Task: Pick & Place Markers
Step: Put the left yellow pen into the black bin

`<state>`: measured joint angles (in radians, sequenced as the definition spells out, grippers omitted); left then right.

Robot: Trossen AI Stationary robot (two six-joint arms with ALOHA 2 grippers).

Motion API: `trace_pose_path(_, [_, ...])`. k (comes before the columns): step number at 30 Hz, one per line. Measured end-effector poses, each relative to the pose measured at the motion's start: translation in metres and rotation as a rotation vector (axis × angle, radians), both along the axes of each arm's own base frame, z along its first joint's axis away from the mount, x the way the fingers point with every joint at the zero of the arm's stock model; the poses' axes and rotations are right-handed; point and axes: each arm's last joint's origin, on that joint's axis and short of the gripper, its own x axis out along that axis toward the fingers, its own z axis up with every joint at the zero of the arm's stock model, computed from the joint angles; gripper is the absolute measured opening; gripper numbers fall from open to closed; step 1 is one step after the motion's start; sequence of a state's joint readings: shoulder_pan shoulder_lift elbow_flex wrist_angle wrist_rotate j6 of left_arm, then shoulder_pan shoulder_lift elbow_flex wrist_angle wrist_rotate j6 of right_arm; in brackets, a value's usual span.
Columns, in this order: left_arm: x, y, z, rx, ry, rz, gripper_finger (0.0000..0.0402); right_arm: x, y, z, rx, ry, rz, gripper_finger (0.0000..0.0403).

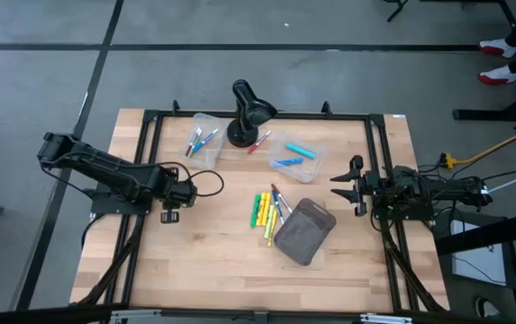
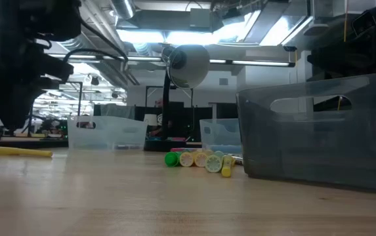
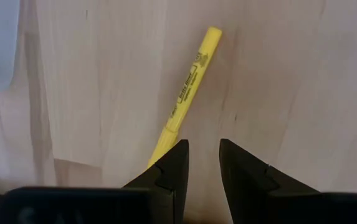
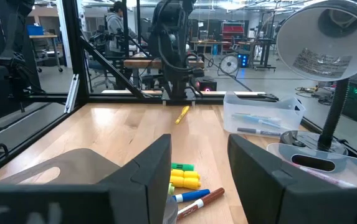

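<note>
Left gripper (image 3: pixel 202 163) over bare table (image 1: pixel 194 261), fingers slightly parted, gripping nothing. Yellow marker (image 3: pixel 182 99) flat on the wood just ahead of the fingertips, its near end tucked beside one finger, not between the jaws; long axis angled forward and off to one side, cap end nearest. Right gripper (image 1: pixel 345 186) parked open and empty at the far edge, well apart from this marker, so left arm nearer. Probably needs a small sideways shift and wrist turn to straddle the barrel. Remaining markers (image 1: pixel 268 212) clustered mid-table beside grey bin, others in bins (image 1: pixel 205 140).
</note>
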<state>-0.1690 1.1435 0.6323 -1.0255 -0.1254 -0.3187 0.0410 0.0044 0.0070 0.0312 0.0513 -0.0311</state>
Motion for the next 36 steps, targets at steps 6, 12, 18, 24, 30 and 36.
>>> trace_pose_path(6, [0.001,0.003,-0.001,0.009,0.004,0.023,0.0084,0.0,0.0,0.0,0.0,0.0,0.0,0.0157])
trace_pose_path(12, [0.007,0.006,-0.011,0.022,0.072,0.044,0.0084,0.0,0.0,0.0,0.0,0.0,0.0,0.0157])
trace_pose_path(18, [0.012,0.005,-0.025,0.033,0.168,0.04,0.0084,0.0,0.0,0.0,0.0,0.0,0.0,0.0157])
trace_pose_path(24, [0.014,0.005,-0.029,0.039,0.193,0.039,0.0084,0.0,0.0,0.0,0.0,0.0,0.0,0.0157])
trace_pose_path(30, [0.015,0.005,-0.029,0.034,0.179,0.037,0.0084,0.0,0.0,0.0,0.0,0.0,0.0,0.0157])
trace_pose_path(36, [0.026,0.003,-0.024,0.014,0.1,0.01,0.0106,0.0,0.0,0.0,0.0,0.0,0.0,0.0157])
